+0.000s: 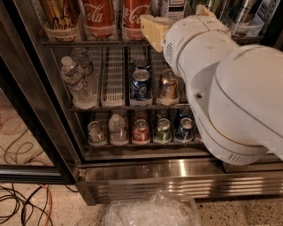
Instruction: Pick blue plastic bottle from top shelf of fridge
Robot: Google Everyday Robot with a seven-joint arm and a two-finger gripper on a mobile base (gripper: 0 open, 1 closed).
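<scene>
The fridge (pixel 177 176) stands open in front of me. Its top shelf (pixel 88 43) is a wire rack lined with tall bottles. The blue plastic bottle (pixel 173 6) shows only as a pale label with dark lettering at the top edge; its cap is out of view. My gripper (pixel 177 20) is up at the top shelf, open, with one cream finger (pixel 151 33) left of that bottle and the other at its right. My big white arm (pixel 230 97) hides the right part of the racks.
Two red Coca-Cola bottles (pixel 99 17) and a brown drink bottle (pixel 59 15) stand left of the gripper. Water bottles (pixel 77 79) and cans (pixel 141 84) fill the lower racks. A dark door frame (pixel 26 88) runs down the left. A crumpled plastic bag (pixel 152 212) and cables (pixel 22 207) lie on the floor.
</scene>
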